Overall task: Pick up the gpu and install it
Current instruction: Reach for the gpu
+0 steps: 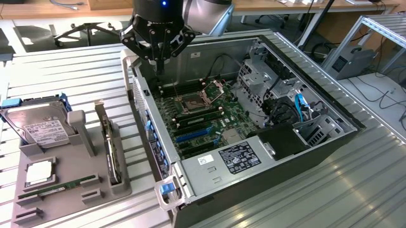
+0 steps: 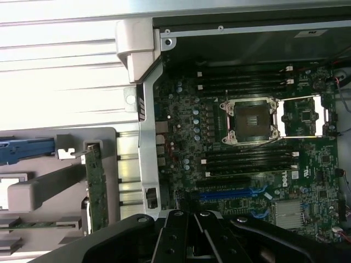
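The hard drive [image 1: 39, 127] carries a white label and the power supply [image 1: 236, 159] a black one with white print; neither can be read. In the wrist view, white lettering on the motherboard [image 2: 241, 164] beside the memory slots seems to read DELL.

The gpu [image 1: 113, 153] stands on its long edge in a slot of the grey holder [image 1: 63, 202], on the slatted metal worktop [image 1: 63, 76] at the exterior view's left. Its long axis runs from the far side to the near side of that view, roughly in line with the nearest side wall of the open computer case [image 1: 159, 156]. The silver bracket end appears to be the far one. In the wrist view the gpu [image 2: 96, 189] shows as a thin edge-on strip just beside the case wall.

The arm [image 1: 204, 14] comes in from the top of the exterior view, its wrist pointing straight down. The claw [image 1: 159, 66] hangs over the far corner of the case, above the motherboard's edge. Its fingers are drawn together to a narrow point and grip nothing. It is well apart from the gpu. In the wrist view the claw [image 2: 189, 233] shows at the bottom edge, just short of the blue expansion slots.
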{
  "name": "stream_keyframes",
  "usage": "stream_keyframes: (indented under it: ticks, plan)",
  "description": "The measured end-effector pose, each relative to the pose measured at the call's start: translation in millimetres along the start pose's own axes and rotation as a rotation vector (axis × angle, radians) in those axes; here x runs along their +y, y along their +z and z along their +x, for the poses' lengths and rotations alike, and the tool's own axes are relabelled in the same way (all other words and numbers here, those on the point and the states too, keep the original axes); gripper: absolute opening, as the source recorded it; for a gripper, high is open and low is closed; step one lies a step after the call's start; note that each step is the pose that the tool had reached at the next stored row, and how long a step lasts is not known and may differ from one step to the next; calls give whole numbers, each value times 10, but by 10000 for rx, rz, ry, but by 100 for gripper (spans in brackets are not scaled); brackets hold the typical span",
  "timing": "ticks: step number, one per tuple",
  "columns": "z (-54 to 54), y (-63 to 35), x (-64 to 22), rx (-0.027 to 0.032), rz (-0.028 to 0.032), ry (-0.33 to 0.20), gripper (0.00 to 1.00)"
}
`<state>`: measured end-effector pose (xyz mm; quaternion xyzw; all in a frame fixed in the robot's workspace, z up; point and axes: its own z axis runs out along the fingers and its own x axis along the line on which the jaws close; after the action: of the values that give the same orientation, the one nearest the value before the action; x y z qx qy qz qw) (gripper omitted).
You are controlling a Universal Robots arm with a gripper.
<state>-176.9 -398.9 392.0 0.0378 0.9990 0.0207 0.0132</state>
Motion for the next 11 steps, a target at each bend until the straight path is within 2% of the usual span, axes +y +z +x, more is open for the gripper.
stream_keyframes:
  ticks: [11]
  plan:
    - [73, -2, -5, 0, 0, 0, 11]
